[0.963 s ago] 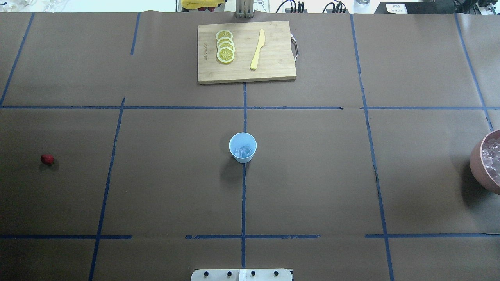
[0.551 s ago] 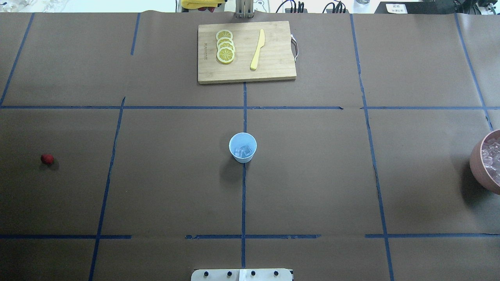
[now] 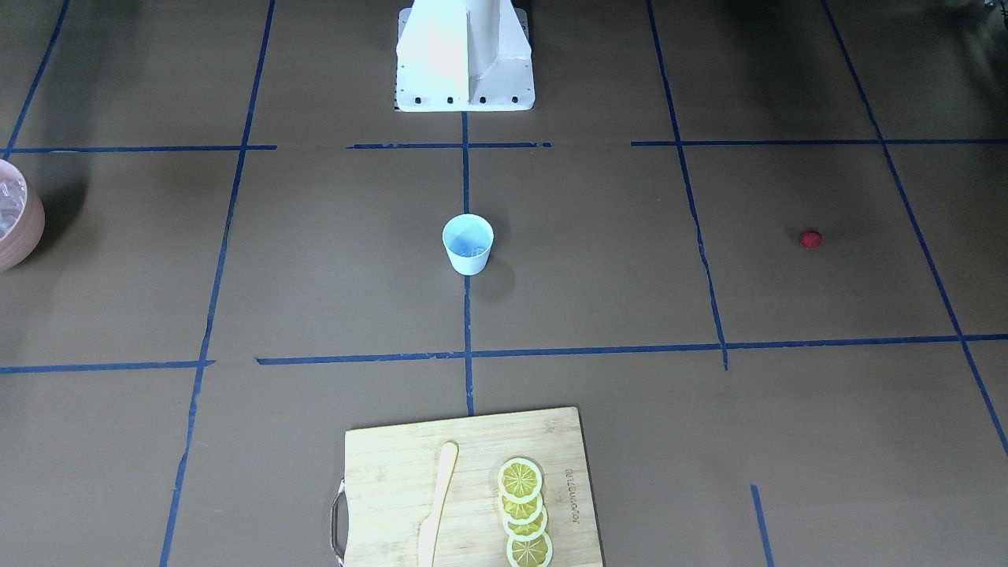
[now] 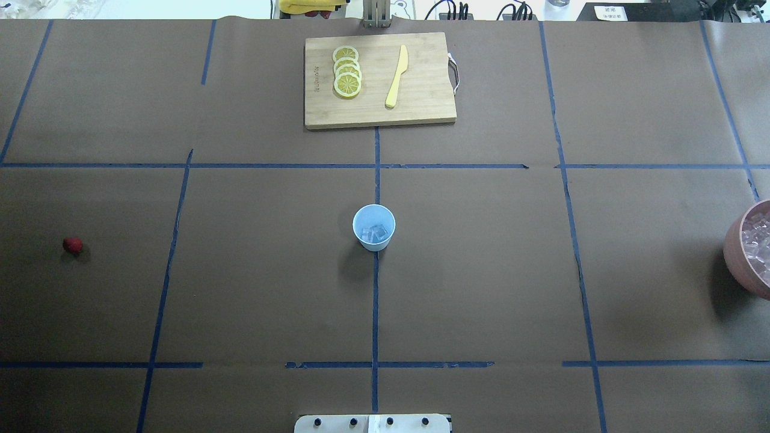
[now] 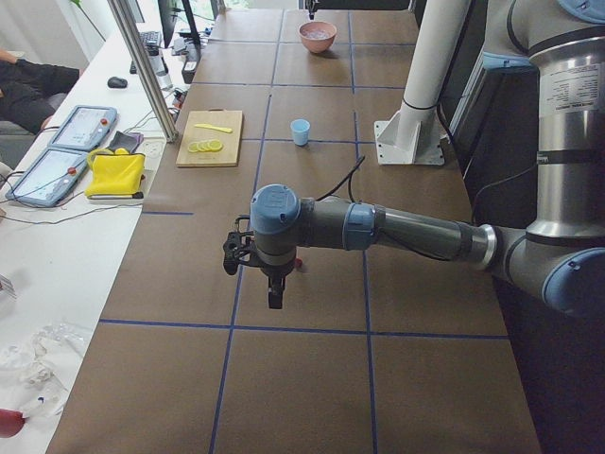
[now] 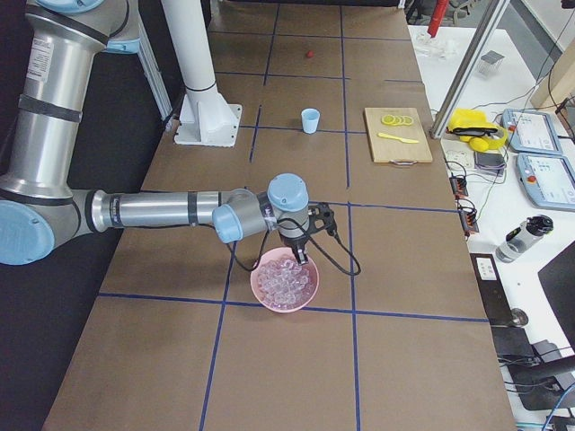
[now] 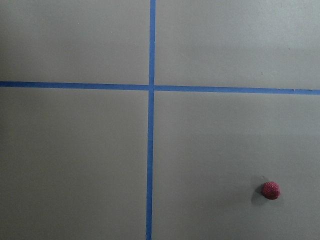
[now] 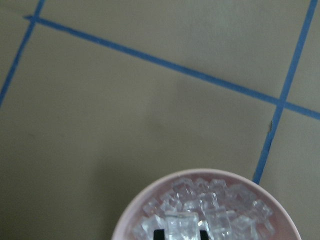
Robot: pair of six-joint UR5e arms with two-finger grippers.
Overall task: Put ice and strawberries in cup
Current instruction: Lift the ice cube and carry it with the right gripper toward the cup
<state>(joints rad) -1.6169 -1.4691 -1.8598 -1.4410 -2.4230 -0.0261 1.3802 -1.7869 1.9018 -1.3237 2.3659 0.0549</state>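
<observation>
Overhead exterior: brown, blue-taped worktop [image 4: 481,270]; I cannot tell how left gripper [image 5: 275,293] or right gripper [image 6: 303,257] stands.

Brown-papered table [image 4: 481,270], blue tape grid: cup [image 4: 373,227] at centre, strawberry [image 4: 72,244] on robot's left, pink bowl [image 4: 737,252] on its right, cutting board [image 4: 421,102] on far side.

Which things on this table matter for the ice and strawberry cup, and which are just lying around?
For the job: cup, strawberry, ice, pink bowl holding it.
Lying about: cutting board, lemon slices, yellow knife.
</observation>
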